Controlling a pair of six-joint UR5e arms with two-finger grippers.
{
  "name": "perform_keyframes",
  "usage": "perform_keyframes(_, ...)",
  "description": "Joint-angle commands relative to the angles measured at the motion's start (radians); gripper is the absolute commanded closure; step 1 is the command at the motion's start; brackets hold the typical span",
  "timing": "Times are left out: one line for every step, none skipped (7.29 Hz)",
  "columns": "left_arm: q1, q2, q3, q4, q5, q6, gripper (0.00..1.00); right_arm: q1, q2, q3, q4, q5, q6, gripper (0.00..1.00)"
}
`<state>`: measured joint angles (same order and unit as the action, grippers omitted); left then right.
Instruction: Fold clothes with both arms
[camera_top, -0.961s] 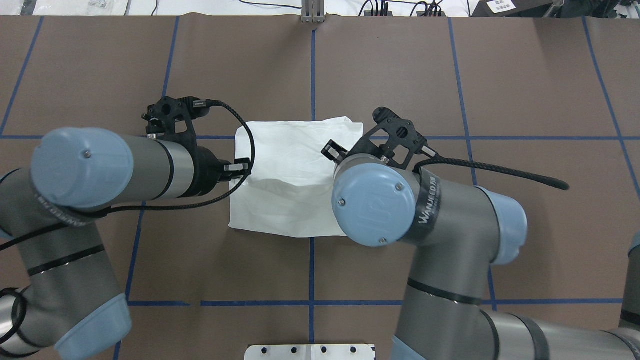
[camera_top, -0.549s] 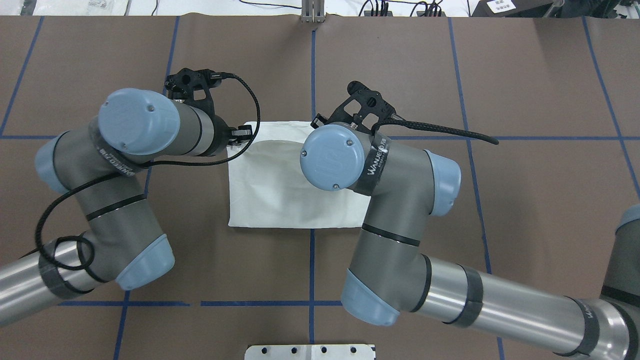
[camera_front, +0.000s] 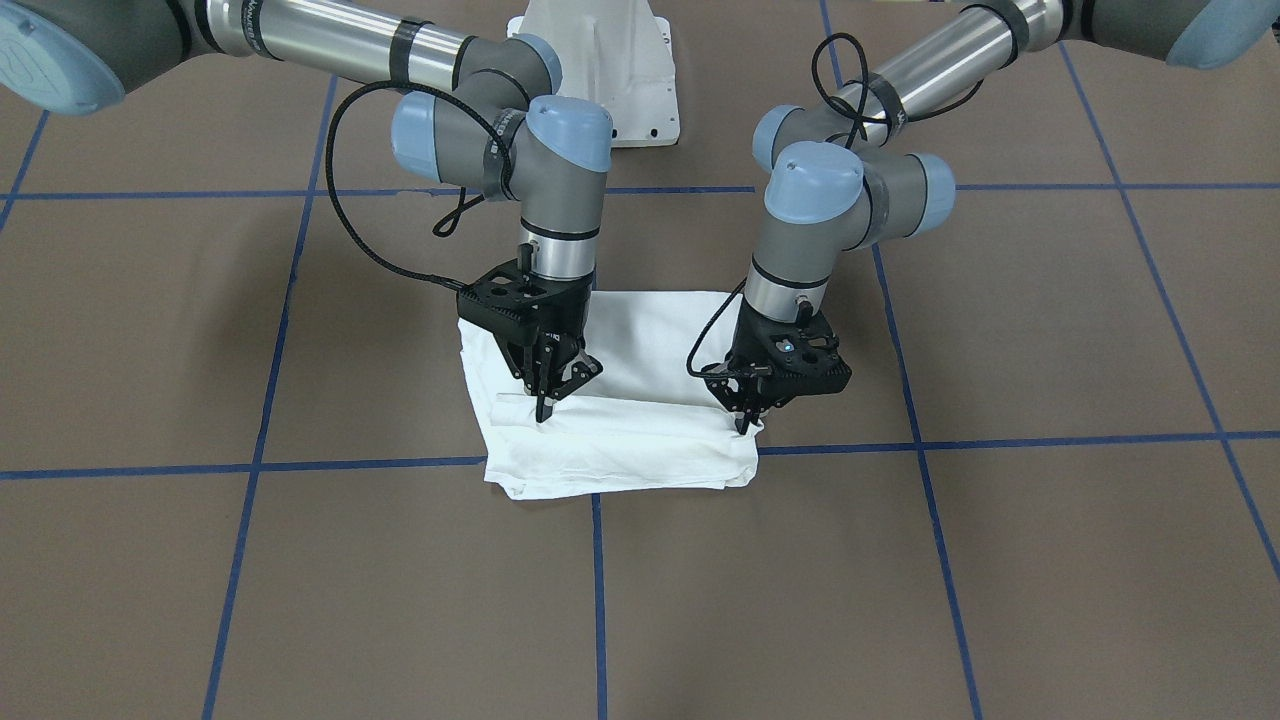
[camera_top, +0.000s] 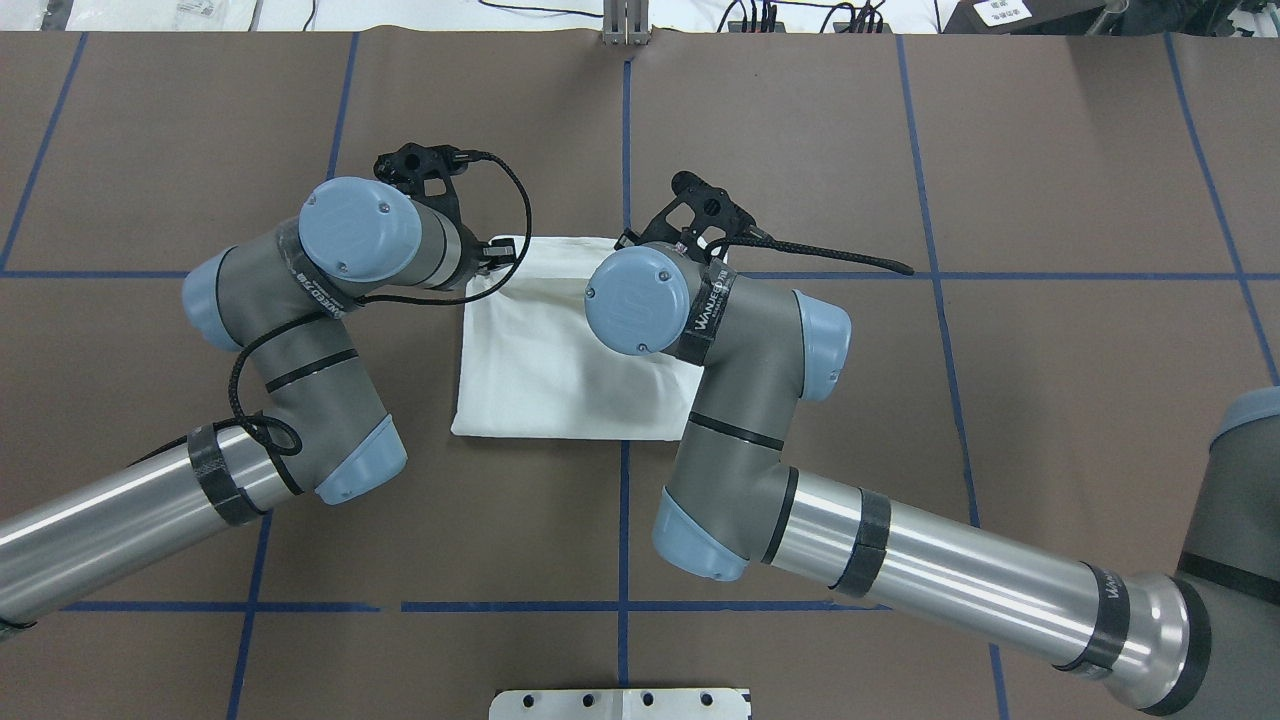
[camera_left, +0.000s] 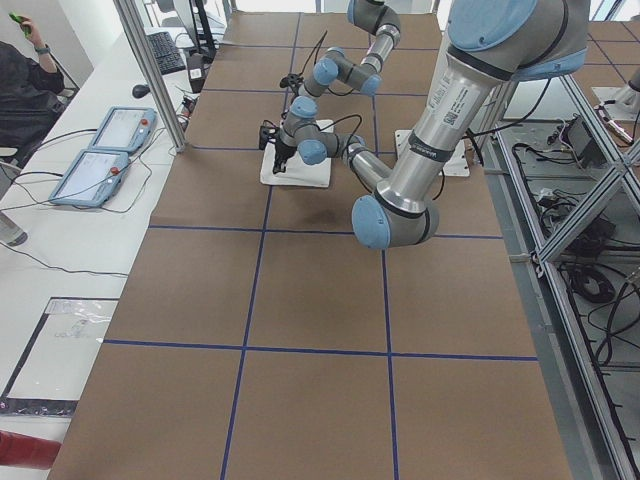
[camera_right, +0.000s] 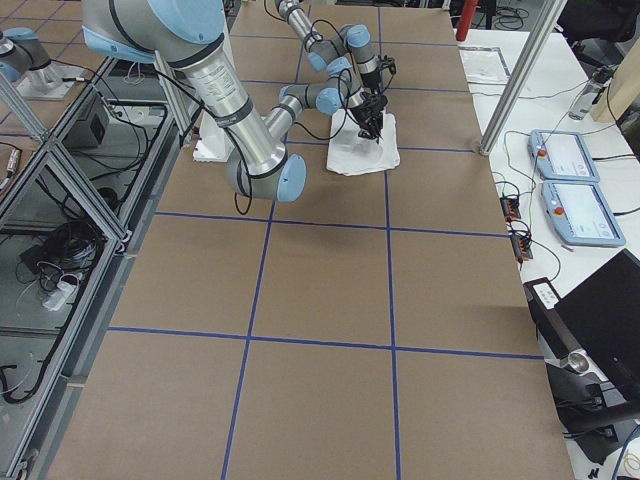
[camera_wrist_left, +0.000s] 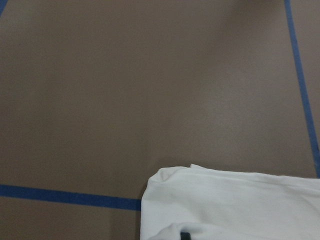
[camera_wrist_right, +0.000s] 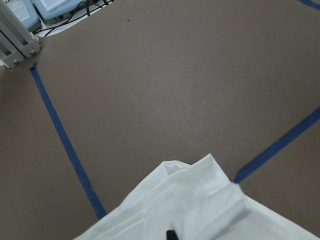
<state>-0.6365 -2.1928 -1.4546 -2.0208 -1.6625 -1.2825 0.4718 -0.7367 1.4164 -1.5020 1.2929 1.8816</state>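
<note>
The white shirt (camera_front: 620, 445) lies as a folded rectangle in the middle of the brown table, also seen from above as the shirt (camera_top: 540, 370). Both grippers point down at the folded layer's edge on the side far from the robot. My right gripper (camera_front: 543, 408) is pinched shut on that edge near one corner. My left gripper (camera_front: 743, 425) is shut on the edge at the other corner. From above, the wrists hide most of both grippers. Each wrist view shows a shirt corner (camera_wrist_left: 220, 200) (camera_wrist_right: 200, 200) with a black fingertip at the bottom.
The white pedestal base (camera_front: 610, 70) stands at the robot's side of the table. Blue tape lines (camera_top: 625, 130) grid the brown surface. Beyond the far edge are two tablets (camera_left: 100, 165), an aluminium post (camera_left: 150, 70) and a seated person (camera_left: 25, 80).
Both arms have swept away from the robot, carrying the held shirt edge from mid-garment over to the far edge. The raised fold now lies flatter, and the shirt is slightly shorter.
</note>
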Motion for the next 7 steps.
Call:
perform_keyframes(-0.002, -0.012, 0.01, -0.012, -0.002, 0.0, 1.0, 0.001, 0.005, -0.013, 0.006, 0.002, -0.022, 1.0)
perform_keyframes(0.0, -0.022, 0.008, -0.018, -0.003, -0.001, 1.0, 0.001, 0.005, -0.013, 0.006, 0.002, -0.024, 1.0)
perform_keyframes(0.0, -0.024, 0.008, -0.018, -0.005, -0.001, 1.0, 0.001, 0.005, -0.013, 0.006, 0.0, -0.024, 1.0)
perform_keyframes(-0.002, -0.021, 0.008, -0.019, -0.005, -0.001, 1.0, 0.001, 0.002, -0.013, 0.006, 0.0, -0.03, 0.99)
perform_keyframes(-0.003, -0.016, 0.007, -0.03, -0.008, 0.017, 0.01, -0.001, -0.001, -0.013, 0.006, -0.003, -0.112, 0.01)
perform_keyframes(-0.014, -0.013, -0.003, -0.056, -0.011, 0.108, 0.0, 0.001, 0.003, -0.005, 0.016, 0.0, -0.151, 0.0)
perform_keyframes(-0.049, -0.007, -0.016, -0.056, -0.045, 0.176, 0.0, 0.001, 0.014, -0.001, 0.016, 0.002, -0.157, 0.0)
